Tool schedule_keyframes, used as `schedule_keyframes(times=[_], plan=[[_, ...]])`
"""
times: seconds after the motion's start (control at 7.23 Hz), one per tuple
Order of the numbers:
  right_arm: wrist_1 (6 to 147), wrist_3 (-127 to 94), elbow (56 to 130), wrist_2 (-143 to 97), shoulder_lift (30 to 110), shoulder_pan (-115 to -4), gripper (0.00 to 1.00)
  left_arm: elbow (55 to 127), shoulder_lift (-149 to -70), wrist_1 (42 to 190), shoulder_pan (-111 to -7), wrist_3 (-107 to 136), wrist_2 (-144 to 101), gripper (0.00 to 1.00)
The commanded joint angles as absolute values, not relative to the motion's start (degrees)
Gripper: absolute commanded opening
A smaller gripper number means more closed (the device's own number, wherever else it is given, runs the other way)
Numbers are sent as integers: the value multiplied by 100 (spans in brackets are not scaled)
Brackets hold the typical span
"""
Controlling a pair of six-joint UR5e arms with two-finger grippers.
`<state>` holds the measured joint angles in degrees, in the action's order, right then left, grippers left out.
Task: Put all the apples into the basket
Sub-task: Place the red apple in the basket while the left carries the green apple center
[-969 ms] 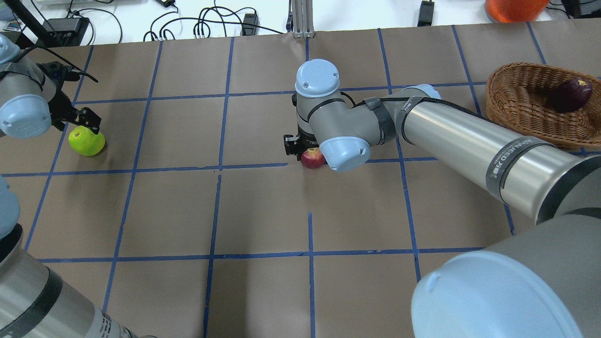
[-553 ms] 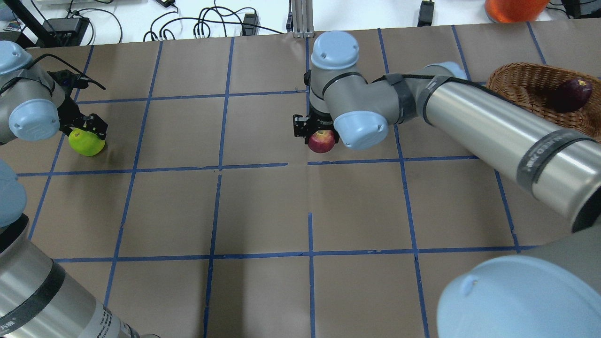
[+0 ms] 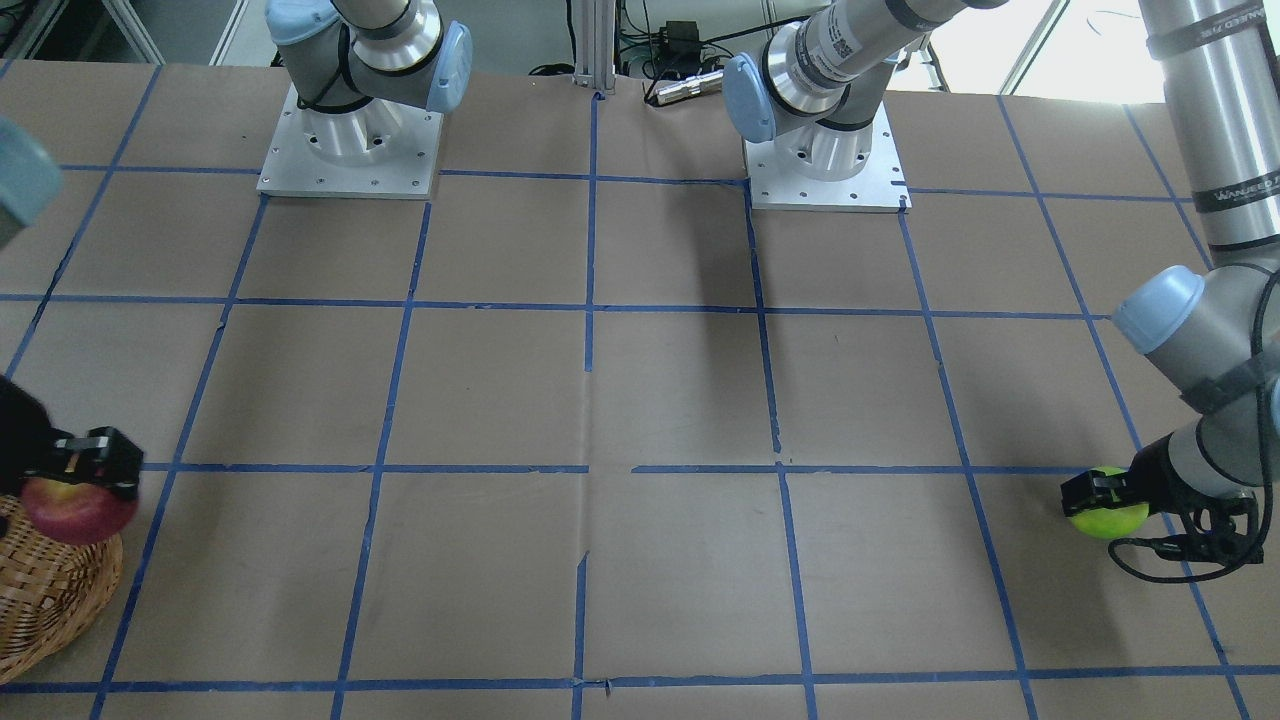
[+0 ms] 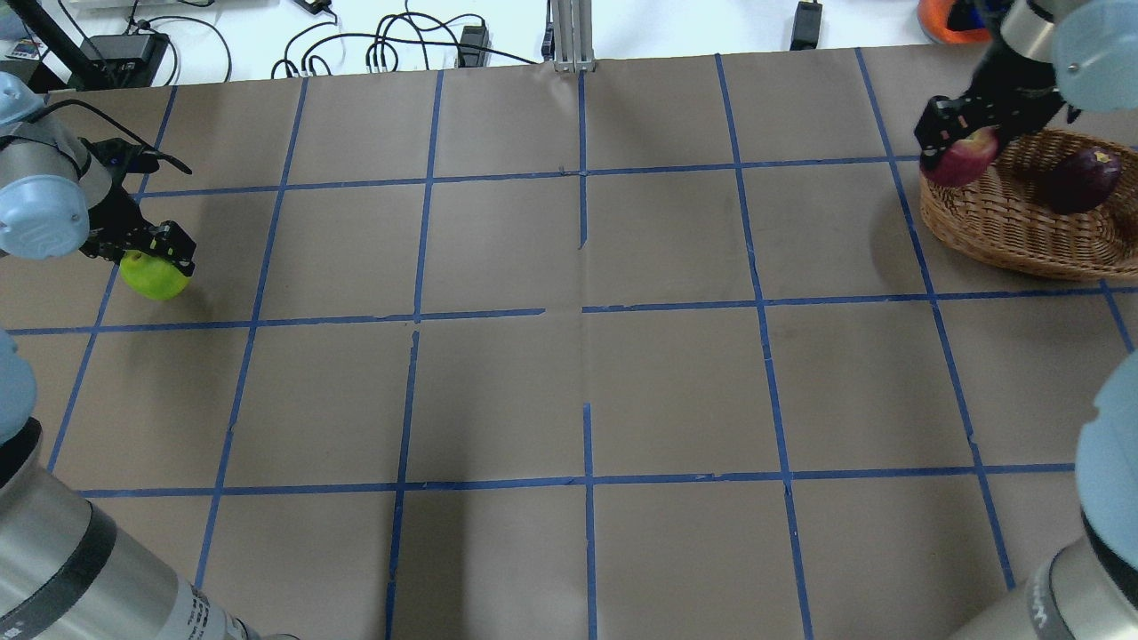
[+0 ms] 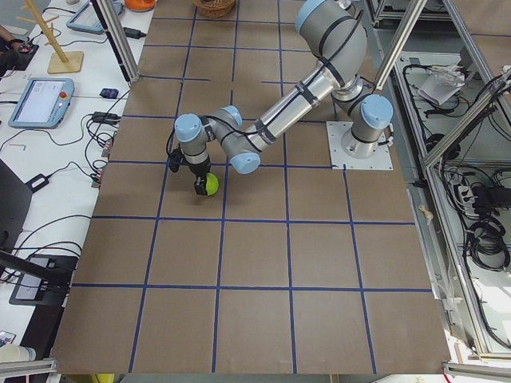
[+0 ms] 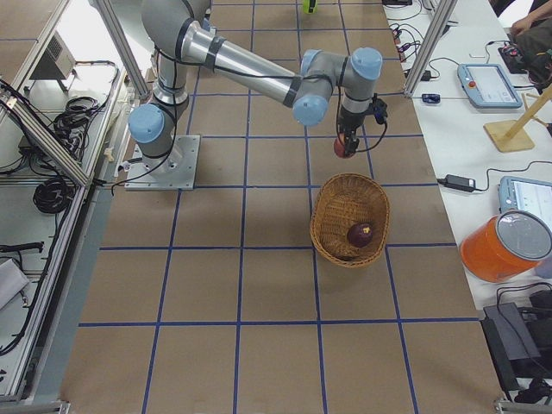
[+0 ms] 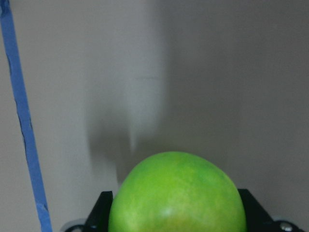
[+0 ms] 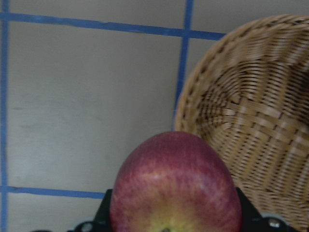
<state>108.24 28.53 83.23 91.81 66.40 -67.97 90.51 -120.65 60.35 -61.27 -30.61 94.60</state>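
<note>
My right gripper [image 4: 958, 142] is shut on the red apple [image 4: 958, 158] and holds it in the air over the near-left rim of the wicker basket [image 4: 987, 218]. The red apple also shows in the right wrist view [image 8: 175, 186] and the front view [image 3: 75, 508]. The dark maroon apple [image 4: 1081, 178] lies inside the basket. My left gripper [image 4: 153, 256] is shut on the lime green apple [image 4: 153, 277] at the table's far left; it fills the left wrist view [image 7: 177, 195] and shows in the front view [image 3: 1108, 518].
An orange container [image 4: 942, 20] stands beyond the table's far edge behind the basket. Cables and power bricks [image 4: 382, 49] lie along the back. Blue tape lines [image 4: 582, 311] grid the brown table.
My right arm has carried the red apple from the table's middle to the basket's rim on the right. My left gripper has closed on the green apple.
</note>
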Motion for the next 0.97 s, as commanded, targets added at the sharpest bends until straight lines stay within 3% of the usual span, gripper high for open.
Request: schedule_keyframes(times=[0.0, 0.14, 0.28, 0.42, 0.69, 0.83], plan=[[11030, 4527, 8244, 9185, 6207, -5708, 14, 9279, -11307, 6809, -6824, -1600, 8889, 16], [11161, 4692, 8270, 9150, 6057, -5400, 18, 9629, -10868, 6812, -7360, -634, 8729, 16], [11519, 4719, 8279, 9123, 5908, -5362, 77, 9868, -10663, 6742, -8035, 533, 8745, 16], [11601, 4746, 8323, 9123, 5906, -5353, 100, 9896, -10652, 6585, -8886, 1728, 8754, 17], [11027, 4659, 8245, 9185, 6377, -5588, 100, 10054, -11010, 5737, -10566, 3602, 8798, 17], [10917, 4632, 8235, 9211, 6590, -5938, 100, 10220, -11222, 5261, -10895, 3778, 8807, 17]])
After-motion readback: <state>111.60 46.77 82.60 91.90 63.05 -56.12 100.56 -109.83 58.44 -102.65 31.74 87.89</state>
